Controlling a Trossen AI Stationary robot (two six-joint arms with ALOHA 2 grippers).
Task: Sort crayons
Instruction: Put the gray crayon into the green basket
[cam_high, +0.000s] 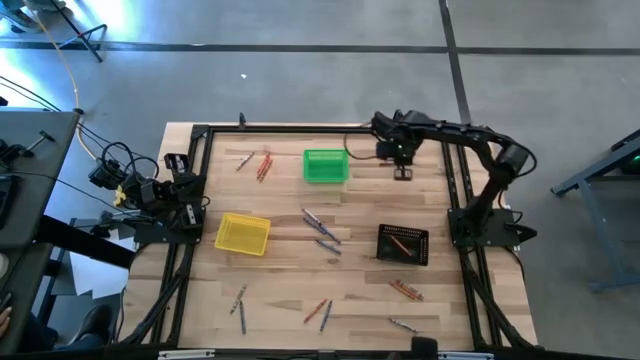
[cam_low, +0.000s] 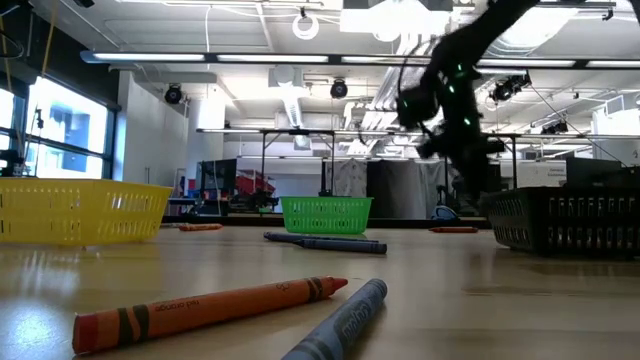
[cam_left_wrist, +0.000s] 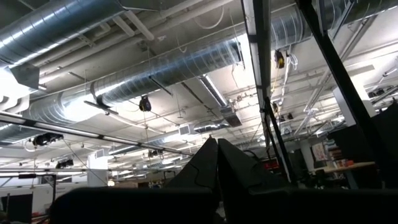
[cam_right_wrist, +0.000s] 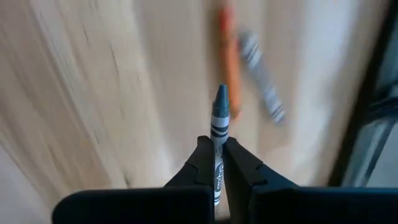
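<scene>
The right gripper (cam_right_wrist: 217, 163) pinches a blue-grey crayon (cam_right_wrist: 219, 118) above the table (cam_high: 290, 300), beside the green basket (cam_high: 325, 166). The left gripper (cam_left_wrist: 217, 163) rests closed, empty, at the table's edge.

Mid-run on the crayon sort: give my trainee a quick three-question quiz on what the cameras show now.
1. True or false: the right gripper is shut on a blue-grey crayon.
2. Which basket already holds an orange crayon: A green basket, B yellow basket, C black basket?
3. Where is the left gripper, and how do its fingers stand?

Key: 1 true. 2 C. 3 Parked at the table's left edge, pointing up at the ceiling, shut and empty.
</scene>
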